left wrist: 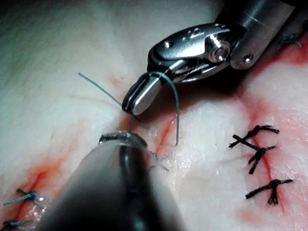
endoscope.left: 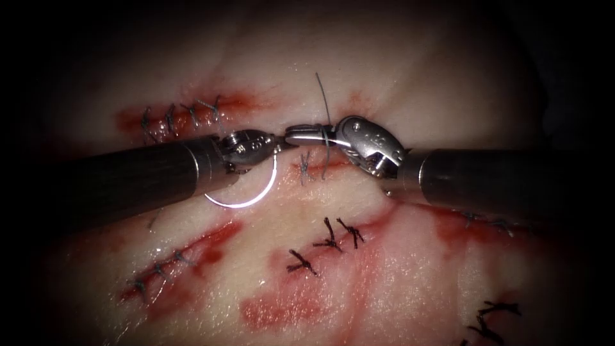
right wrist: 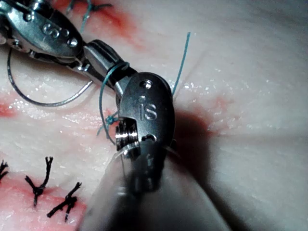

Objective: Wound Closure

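Now your left tool [endoscope.left: 277, 146] has its jaws shut tight on the needle [endoscope.left: 250, 197], near one end of its curve. That needle hangs free above the tissue [endoscope.left: 410, 269], not poked into it, left of the small cut [endoscope.left: 320, 168]. Your right tool [endoscope.left: 301, 133] has its jaws pressed together, and the thread [endoscope.left: 325, 138] is looped around them. You can't tell if they pinch it. One thread end sticks up, the other drops to a stitch in the cut. Both tips nearly touch.
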Controlling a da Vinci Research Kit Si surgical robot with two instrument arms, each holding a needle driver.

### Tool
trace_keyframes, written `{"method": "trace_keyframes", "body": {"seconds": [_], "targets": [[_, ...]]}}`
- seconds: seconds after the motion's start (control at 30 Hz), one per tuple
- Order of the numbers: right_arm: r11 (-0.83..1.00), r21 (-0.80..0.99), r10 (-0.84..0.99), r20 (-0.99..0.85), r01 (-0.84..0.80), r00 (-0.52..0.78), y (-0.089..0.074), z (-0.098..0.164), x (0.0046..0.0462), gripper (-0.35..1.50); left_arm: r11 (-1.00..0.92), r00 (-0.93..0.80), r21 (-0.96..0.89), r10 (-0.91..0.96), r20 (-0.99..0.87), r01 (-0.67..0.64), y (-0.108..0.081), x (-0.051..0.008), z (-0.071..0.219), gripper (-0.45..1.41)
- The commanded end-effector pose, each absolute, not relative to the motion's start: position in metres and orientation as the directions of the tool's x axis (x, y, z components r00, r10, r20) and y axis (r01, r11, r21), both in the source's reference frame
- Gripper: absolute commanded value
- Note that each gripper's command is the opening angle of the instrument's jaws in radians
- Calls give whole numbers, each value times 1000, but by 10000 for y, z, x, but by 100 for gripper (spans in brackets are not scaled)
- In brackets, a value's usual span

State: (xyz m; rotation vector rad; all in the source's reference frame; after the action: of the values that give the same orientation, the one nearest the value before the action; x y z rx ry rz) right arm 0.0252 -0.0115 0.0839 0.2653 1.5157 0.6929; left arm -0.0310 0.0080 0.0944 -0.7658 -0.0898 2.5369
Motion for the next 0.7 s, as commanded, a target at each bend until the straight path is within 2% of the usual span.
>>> {"method": "trace_keyframes", "body": {"seconds": [0.03,0.17,0.33,0.47,0.6,0.7], "targets": [[776,564,563,-821,-282,-93,-108,844,264,53,-881,-726,-192,466,-506,-432,84,-317,947,-45],[749,545,567,-821,-376,-59,-111,846,264,76,-885,-733,-184,458,-503,-428,75,-319,940,-45],[733,499,587,-808,-463,57,-120,852,264,81,-895,-750,-157,438,-496,-418,59,-321,928,-45],[742,478,601,-785,-470,151,-132,860,265,73,-910,-778,-115,402,-482,-399,51,-324,917,-45],[750,478,613,-762,-457,208,-140,867,265,54,-920,-801,-83,376,-466,-383,49,-326,907,-45],[752,472,617,-749,-461,240,-141,869,264,51,-929,-816,-66,351,-458,-363,49,-326,903,-45]]}}
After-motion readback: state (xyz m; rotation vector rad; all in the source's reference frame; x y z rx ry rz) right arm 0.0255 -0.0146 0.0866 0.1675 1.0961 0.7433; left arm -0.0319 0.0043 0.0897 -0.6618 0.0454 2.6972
